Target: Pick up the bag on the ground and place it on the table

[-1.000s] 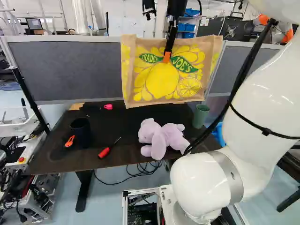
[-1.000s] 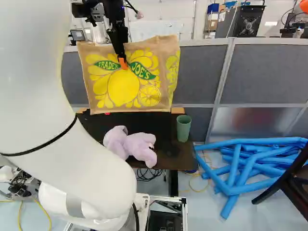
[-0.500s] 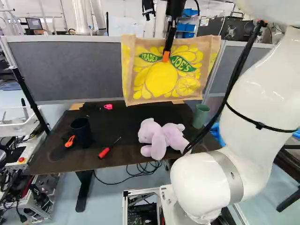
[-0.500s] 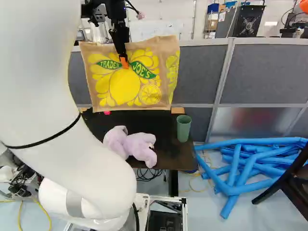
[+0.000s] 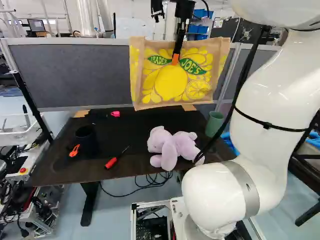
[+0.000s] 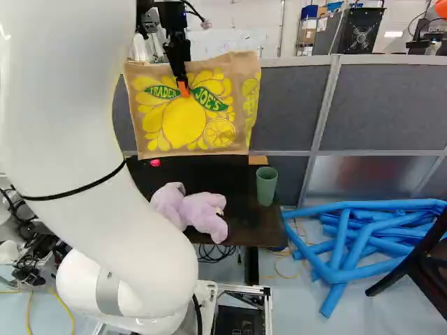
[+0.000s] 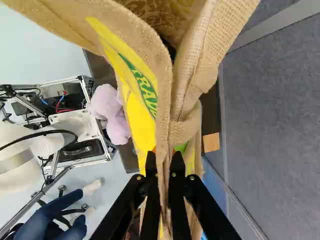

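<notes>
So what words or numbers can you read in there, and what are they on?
"TRADER": on a green leaf printed on the bag.
"JOE'S": on the other green leaf printed there.
Can't tell if they are letters: the yellow shapes on the bag's side.
Too small or faint to read: any marks on the white board behind, and the small white label at the back.
</notes>
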Tool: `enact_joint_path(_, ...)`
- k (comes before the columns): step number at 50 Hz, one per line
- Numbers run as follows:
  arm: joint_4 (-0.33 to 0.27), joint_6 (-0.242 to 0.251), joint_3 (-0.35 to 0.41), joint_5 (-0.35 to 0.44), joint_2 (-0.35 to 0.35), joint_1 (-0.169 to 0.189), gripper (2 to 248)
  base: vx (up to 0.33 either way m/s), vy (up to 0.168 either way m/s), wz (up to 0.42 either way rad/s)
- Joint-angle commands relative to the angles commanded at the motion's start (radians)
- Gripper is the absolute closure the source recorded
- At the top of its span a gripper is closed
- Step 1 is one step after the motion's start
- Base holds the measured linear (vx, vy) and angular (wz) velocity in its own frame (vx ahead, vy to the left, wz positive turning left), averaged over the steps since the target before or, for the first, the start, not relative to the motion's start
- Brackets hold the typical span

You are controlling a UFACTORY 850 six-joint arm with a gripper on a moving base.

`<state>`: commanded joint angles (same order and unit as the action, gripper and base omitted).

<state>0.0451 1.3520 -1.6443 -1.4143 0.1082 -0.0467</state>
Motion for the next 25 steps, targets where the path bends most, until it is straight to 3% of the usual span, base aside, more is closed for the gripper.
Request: enact_joint_path(25,-0.002,0.0,-0.102,0.003,0.09,-0.001,228,0.0,0.0,0.0)
